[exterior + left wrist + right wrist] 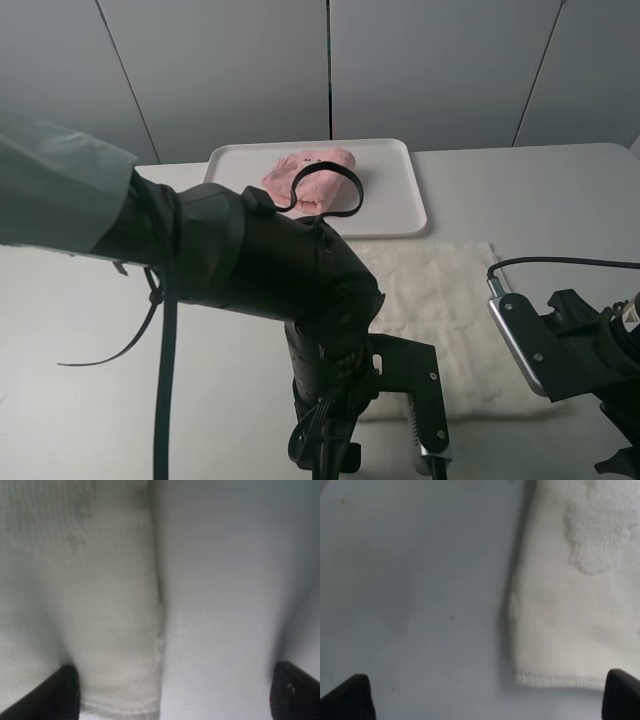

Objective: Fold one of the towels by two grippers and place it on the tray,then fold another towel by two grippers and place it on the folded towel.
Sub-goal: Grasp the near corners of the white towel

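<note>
Towels 2: pink towel (325, 190) on 1 tray (395, 165), cream towel (440, 300) off | hands (175, 695) (490, 695) 2, spread

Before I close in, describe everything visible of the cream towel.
The cream towel is off-white terry with a faint embossed pattern and a stitched hem. It lies spread flat, unfolded, on the table, just in front of the tray, partly hidden by the left arm. One near corner shows between the fingertips of the open left gripper, the other between those of the open right gripper; no contact is visible.
</note>
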